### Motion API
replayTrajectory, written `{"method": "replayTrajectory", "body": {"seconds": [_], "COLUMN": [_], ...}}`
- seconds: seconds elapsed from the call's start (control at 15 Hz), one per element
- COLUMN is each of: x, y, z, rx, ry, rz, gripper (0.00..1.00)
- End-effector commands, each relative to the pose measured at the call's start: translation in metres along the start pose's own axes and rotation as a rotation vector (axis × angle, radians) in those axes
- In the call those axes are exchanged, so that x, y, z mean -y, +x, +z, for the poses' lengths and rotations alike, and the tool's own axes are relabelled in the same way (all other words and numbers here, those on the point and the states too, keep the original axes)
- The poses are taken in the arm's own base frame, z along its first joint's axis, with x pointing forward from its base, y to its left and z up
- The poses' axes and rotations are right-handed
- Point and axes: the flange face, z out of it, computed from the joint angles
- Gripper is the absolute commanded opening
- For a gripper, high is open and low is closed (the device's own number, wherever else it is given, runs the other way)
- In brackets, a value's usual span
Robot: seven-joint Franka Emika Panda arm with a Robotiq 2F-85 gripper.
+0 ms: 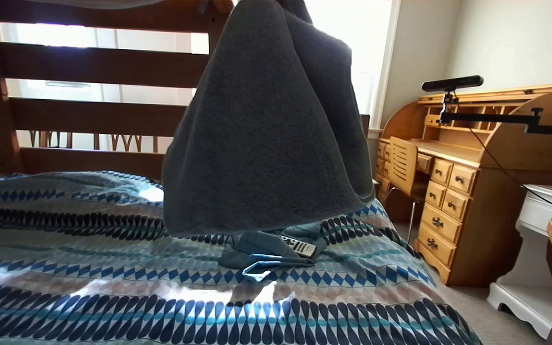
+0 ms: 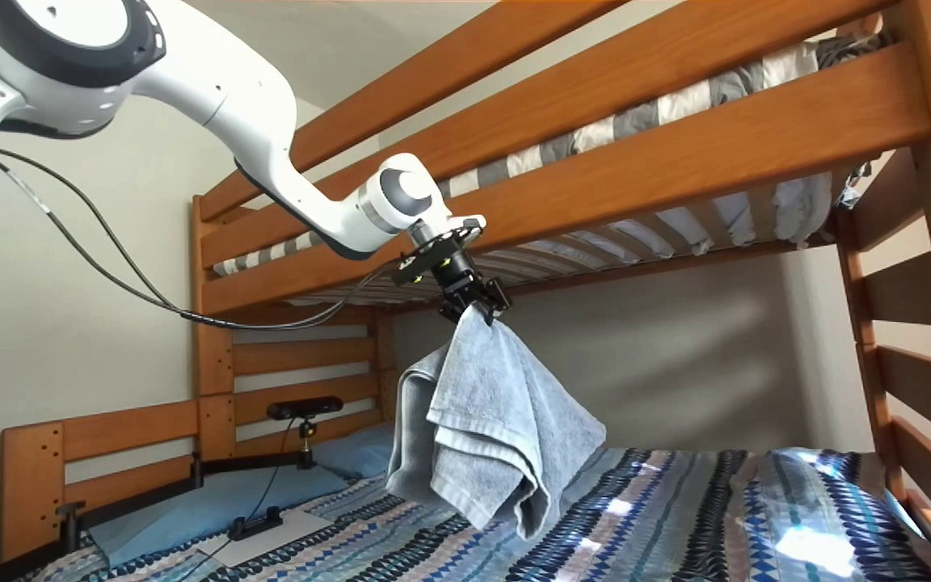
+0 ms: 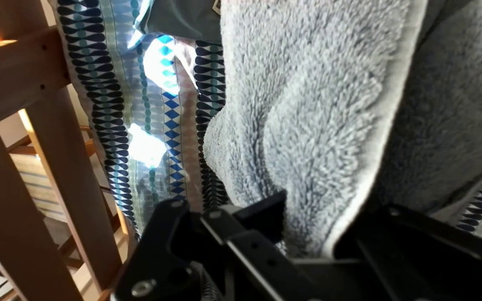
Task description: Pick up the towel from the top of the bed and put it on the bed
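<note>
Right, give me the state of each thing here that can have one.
Towel: hanging in loose folds.
Jaws: shut on the towel.
Blue cloth: crumpled.
Remote: lying on the blue cloth, buttons showing.
Bedspread: spread out, wrinkled, sunlit in patches.
Desk: roll-top, open.
Drawers: those in view shut.
Chair: upright, at the desk.

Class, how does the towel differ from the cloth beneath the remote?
Pose: the towel hangs from the gripper, while the cloth lies on the bed. Color: the towel is gray; the cloth is blue. Load: the cloth carries the remote; the towel carries nothing visible. Both are fabric with folds.
</note>
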Motion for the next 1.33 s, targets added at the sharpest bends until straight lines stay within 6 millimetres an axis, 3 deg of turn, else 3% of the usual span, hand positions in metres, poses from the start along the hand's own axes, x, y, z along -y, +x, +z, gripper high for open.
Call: {"method": "replayTrajectory", "body": {"seconds": [0.0, 0.07, 0.27, 0.33, 0.4, 0.53, 0.8, 1.07, 1.27], "x": [-0.002, 0.001, 0.003, 0.003, -0.004, -0.011, -0.016, 0.01, 0.031], "y": [0.004, 0.002, 0.003, 0.003, 0.003, 0.0, -0.018, -0.034, -0.054], "z": [-0.004, 0.008, 0.01, 0.01, 0.011, 0.036, 0.114, 0.186, 0.227], "rx": [-0.046, -0.002, -0.008, -0.009, -0.02, -0.018, 0.044, 0.109, 0.181], "ry": [0.064, 0.028, 0.048, 0.049, 0.012, 0.024, 0.078, 0.167, 0.219], "rz": [-0.005, 0.002, -0.002, -0.002, 0.001, 0.03, 0.07, 0.061, 0.055], "gripper": [0.03, 0.12, 0.12, 0.03, 0.03, 0.03, 0.03, 0.03, 0.03]}}
